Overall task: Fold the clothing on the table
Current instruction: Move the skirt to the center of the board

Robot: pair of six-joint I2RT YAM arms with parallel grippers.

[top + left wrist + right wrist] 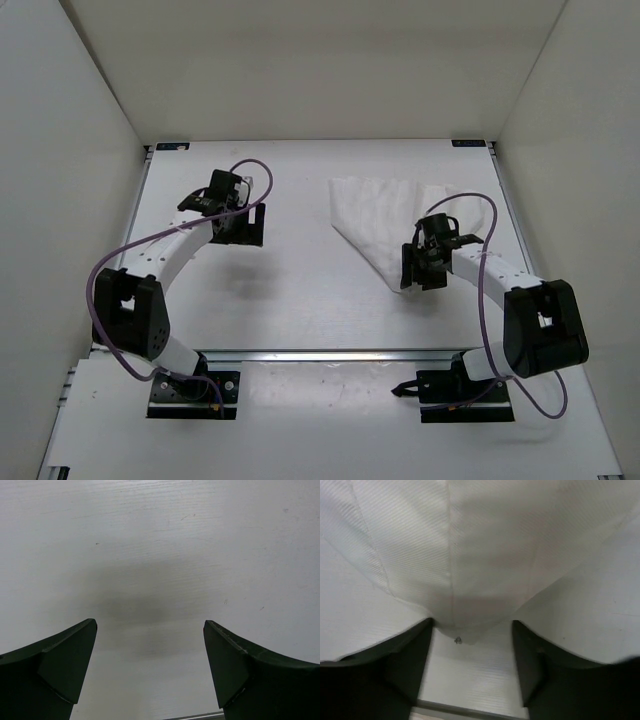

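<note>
White clothing (470, 555), its corner inside unclenched right pincer (471, 630), left pincer (150, 624) released above table (160, 540)

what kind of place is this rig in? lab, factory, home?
Most likely a lab test cell: a white table boxed in by plain white walls, left arm and right arm bolted beside a silver rail, white clothing laid out as the workpiece.

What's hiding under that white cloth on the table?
The cloth lies on the white table, and bare tabletop shows around its edges. No bump suggests anything beneath, but the fabric covers that patch, so what is under it cannot be seen directly.
</note>
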